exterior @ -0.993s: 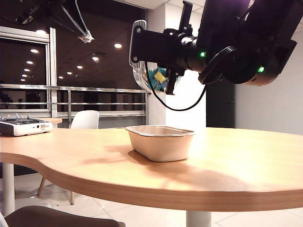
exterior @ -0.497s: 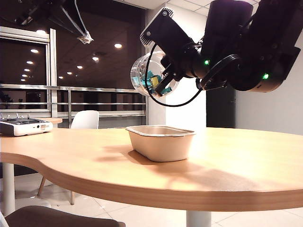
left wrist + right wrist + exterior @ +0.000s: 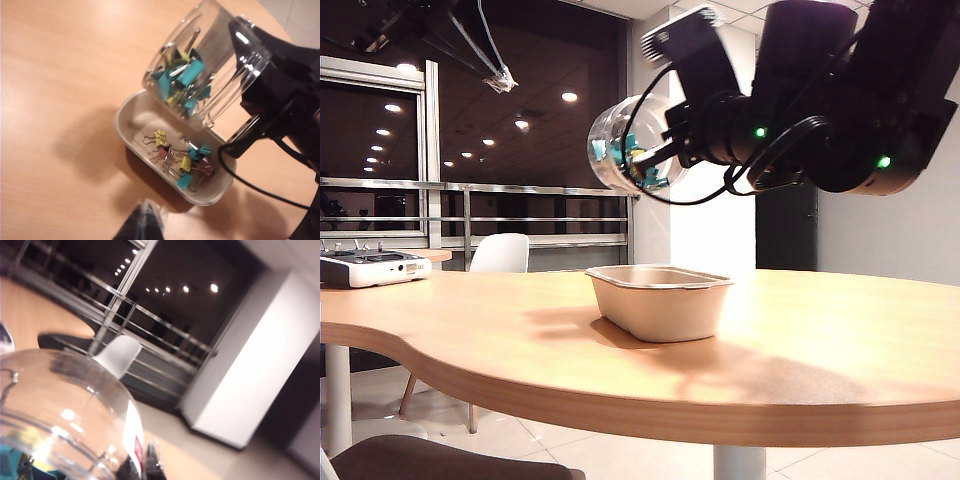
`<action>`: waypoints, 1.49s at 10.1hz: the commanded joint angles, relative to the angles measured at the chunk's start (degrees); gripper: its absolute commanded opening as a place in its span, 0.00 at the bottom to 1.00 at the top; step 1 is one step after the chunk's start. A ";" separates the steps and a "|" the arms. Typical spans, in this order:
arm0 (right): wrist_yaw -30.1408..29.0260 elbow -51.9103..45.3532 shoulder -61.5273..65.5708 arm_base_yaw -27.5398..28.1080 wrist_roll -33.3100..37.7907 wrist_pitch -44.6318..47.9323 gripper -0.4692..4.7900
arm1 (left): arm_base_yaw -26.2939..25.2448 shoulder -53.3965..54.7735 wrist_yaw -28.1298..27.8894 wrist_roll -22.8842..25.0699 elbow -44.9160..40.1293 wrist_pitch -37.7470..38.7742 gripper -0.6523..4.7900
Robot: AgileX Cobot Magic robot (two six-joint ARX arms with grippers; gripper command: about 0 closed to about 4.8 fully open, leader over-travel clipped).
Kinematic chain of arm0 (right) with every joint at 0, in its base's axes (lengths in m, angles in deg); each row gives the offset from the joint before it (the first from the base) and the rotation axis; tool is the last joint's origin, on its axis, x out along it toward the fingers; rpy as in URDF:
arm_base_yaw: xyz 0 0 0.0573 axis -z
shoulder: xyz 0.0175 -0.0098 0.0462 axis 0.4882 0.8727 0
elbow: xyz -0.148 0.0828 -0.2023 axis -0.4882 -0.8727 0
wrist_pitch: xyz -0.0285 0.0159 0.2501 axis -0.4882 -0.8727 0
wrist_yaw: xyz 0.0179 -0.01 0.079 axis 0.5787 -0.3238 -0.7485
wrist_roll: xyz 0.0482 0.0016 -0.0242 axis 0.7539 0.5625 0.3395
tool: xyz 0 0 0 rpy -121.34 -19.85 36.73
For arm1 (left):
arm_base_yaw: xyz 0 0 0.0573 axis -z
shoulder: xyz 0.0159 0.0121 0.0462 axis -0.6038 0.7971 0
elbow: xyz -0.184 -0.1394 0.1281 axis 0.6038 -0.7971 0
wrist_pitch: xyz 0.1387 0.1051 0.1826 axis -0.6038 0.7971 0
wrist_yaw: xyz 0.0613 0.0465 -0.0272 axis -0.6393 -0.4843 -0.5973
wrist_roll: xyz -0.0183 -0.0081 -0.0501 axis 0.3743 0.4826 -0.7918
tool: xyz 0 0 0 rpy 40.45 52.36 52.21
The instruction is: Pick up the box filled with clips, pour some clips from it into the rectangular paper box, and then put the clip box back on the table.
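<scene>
My right gripper is shut on the rim of the box filled with clips, a clear round jar held in the air above the rectangular paper box. The jar lies tilted on its side, its closed end over the tray, with clips piled inside. More clips lie in the beige tray. The right wrist view shows the jar and its white label beside the right gripper. My left gripper is shut, holds nothing and hovers over the table beside the tray.
The wood-grain table has a curved front edge at the left. A white device sits on the left end of this table, with a white chair behind. A black cable hangs from the right arm near the tray.
The right wrist has rolled and the jar has swung out to the left from behind the gripper, turning onto its side. The tray has not moved.
</scene>
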 commanded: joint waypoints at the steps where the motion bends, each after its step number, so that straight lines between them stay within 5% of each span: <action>1: -4.17 0.39 -0.46 1.20 4.04 2.19 0.09 | 0.07 -0.22 0.28 0.00 0.20 -0.52 0.11; 4: -4.94 1.31 -0.59 1.01 -2.49 2.23 0.09 | 0.07 -0.22 0.28 0.00 0.17 -0.52 0.11; 8: -4.98 1.36 -1.16 0.85 -31.08 2.23 0.09 | 0.07 -0.22 0.26 -0.24 0.17 -0.57 0.11; 13: -4.22 0.39 -1.18 -2.34 -56.11 2.23 0.09 | 0.07 -0.22 0.28 -0.22 0.17 -0.52 0.11; 15: -2.36 -0.61 -1.20 -3.15 -60.94 2.23 0.09 | 0.07 -0.22 0.28 -0.22 0.17 -0.55 0.11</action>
